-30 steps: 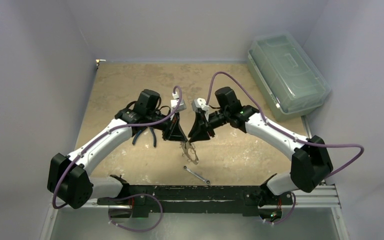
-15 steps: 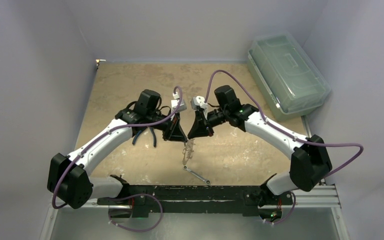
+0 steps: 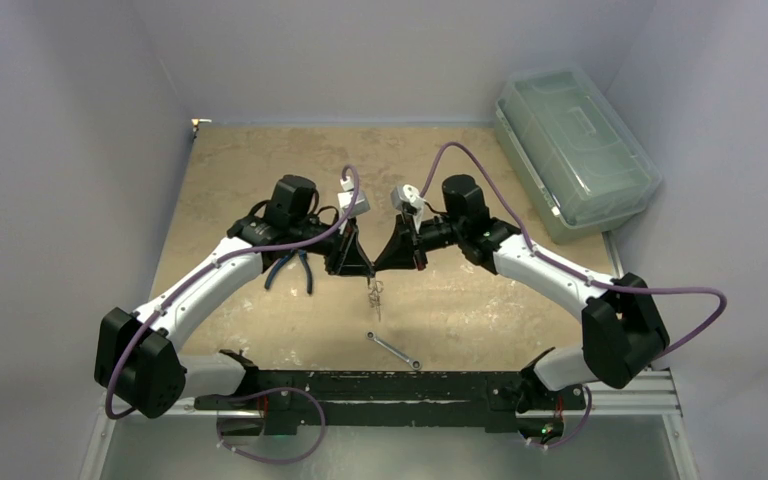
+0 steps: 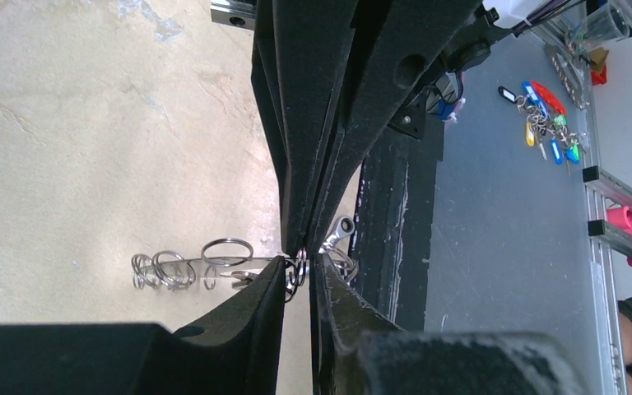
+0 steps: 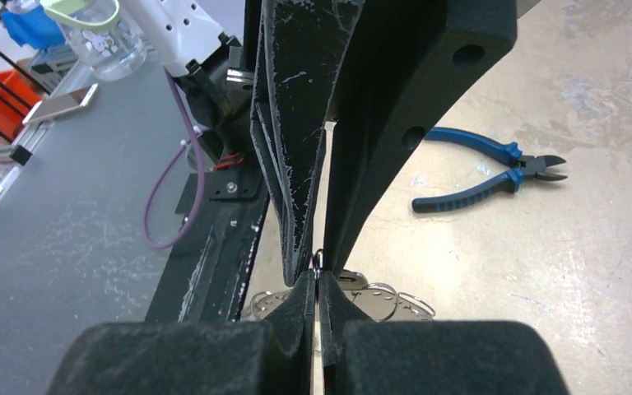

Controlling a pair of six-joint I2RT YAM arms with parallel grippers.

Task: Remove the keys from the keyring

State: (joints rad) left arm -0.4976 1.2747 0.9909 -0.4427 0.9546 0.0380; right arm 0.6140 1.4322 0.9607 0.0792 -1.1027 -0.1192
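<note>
One pliers [image 3: 295,272], one wrench [image 3: 393,350], two claws [image 3: 352,268] [image 3: 397,265]

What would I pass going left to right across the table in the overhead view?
Blue-handled pliers, left tool, right tool, clear lidded box. The keys and the wrench line up with the spot where the tools meet, so they're left out.

I see blue-handled pliers [image 3: 295,272] left of the slim wrench [image 3: 393,350], and a lidded green bin [image 3: 572,150] far right of it.
</note>
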